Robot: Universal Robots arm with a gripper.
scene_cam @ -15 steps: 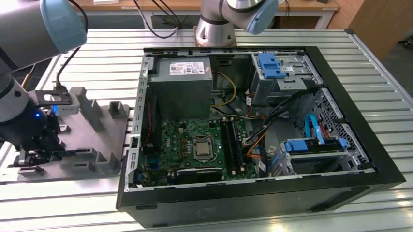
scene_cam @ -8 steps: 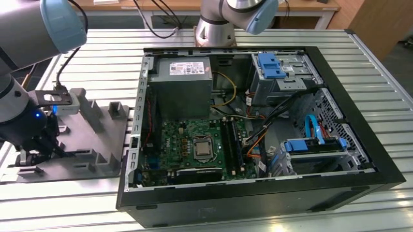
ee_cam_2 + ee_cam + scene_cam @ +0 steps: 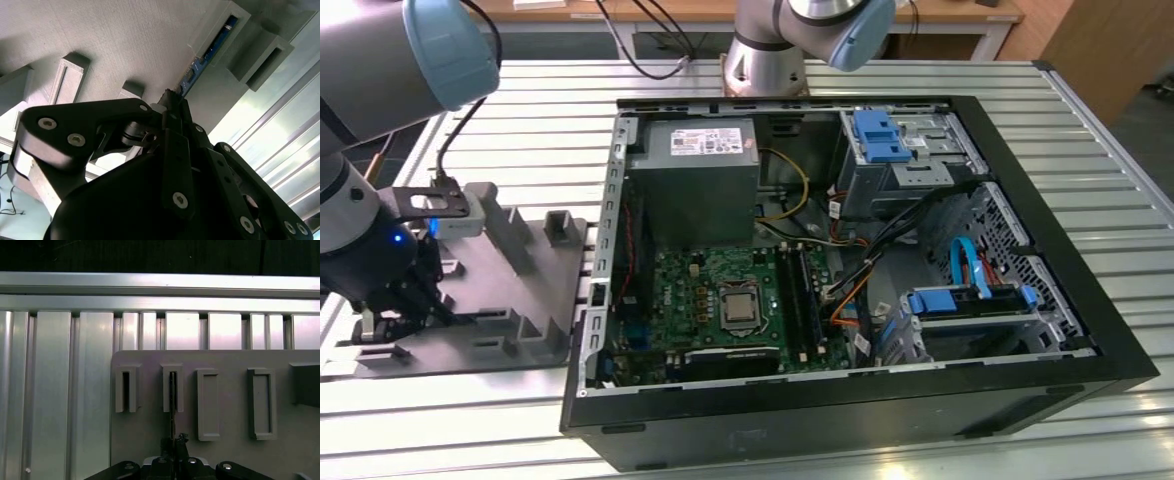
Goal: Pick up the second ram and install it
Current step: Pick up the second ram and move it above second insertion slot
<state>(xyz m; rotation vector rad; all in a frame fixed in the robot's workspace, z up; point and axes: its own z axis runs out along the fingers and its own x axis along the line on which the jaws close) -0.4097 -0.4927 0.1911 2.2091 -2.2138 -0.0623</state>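
Gripper point(image 3: 172, 441) is closed tightly on one end of the second ram point(image 3: 207, 52), a thin blue-green strip that stands on edge inside a slotted post of the gray holder tray point(image 3: 145, 450), beside the open computer case point(image 3: 854, 425).

Matt black on the open sheet-metal computer case point(image 3: 854, 410). Inside the case, green with fine silver speckling on the flat motherboard point(image 3: 707, 290), plain grey on the boxy power supply point(image 3: 700, 185), bright blue on the plastic drive latches point(image 3: 881, 135). Beside the case, at the exterior view's left, uniform pale grey on the moulded holder tray point(image 3: 534, 300). Under the case, silver lengthwise ribbing on the aluminium table point(image 3: 881, 75). Blue-green, perhaps gold-dotted, on the second ram point(image 3: 202, 61), a thin board strip. Black on the metal gripper point(image 3: 171, 97).
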